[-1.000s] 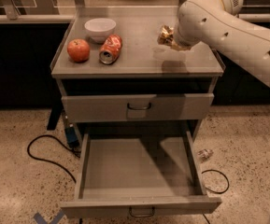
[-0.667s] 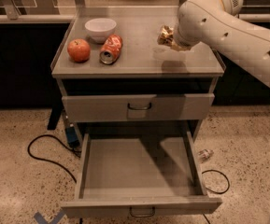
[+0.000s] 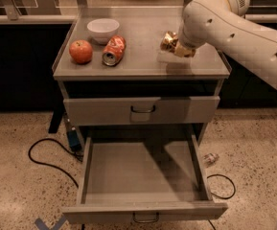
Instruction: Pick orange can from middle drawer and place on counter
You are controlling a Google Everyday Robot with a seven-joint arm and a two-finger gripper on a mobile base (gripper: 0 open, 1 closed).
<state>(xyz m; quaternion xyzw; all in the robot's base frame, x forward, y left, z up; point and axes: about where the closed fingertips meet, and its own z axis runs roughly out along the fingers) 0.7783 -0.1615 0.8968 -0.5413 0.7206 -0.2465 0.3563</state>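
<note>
**Hidden or unclear.** The claw [image 3: 176, 46] is mostly covered by the white wrist of the arm [image 3: 234, 25]. Only a tan tip shows, at the right rear of the counter [image 3: 143, 65]. The arm runs out of view at the right edge. The handle [image 3: 145, 218] of the middle drawer [image 3: 104, 212] sits close to the bottom edge. A small pale crumpled item [image 3: 210, 158] on the floor to the right of the cart cannot be identified, nor can a dark block [image 3: 73, 140] by the left leg.

**Task item.** The orange can [image 3: 167, 39] is small, dented and shiny, coloured gold-brown. The claw is opening around it; the can is tilted just above the counter, with a pale reflection beneath.

**Containers.**
- Middle drawer: pulled fully out, of grey sheet metal, with a low front. Its flat tray floor is in full view, with shadow across the right part.
- Upper drawer [image 3: 99, 111]: taller front, dark loop handle, pushed in.
- Bowl [image 3: 103, 28]: white, round, at the left rear of the counter. Its inside looks plain white.

**Other counter items.**
- Apple [image 3: 81, 51]: red-orange, matte, at front left.
- Bright orange-and-white can [image 3: 114, 51]: lies on its side just beside the apple, silver end toward the camera.

**Surfaces.** The counter is matte grey metal, rectangular and smudged. The floor is speckled stone, with a black cable [image 3: 44, 152] looping at left and another [image 3: 223, 187] at right.
</note>
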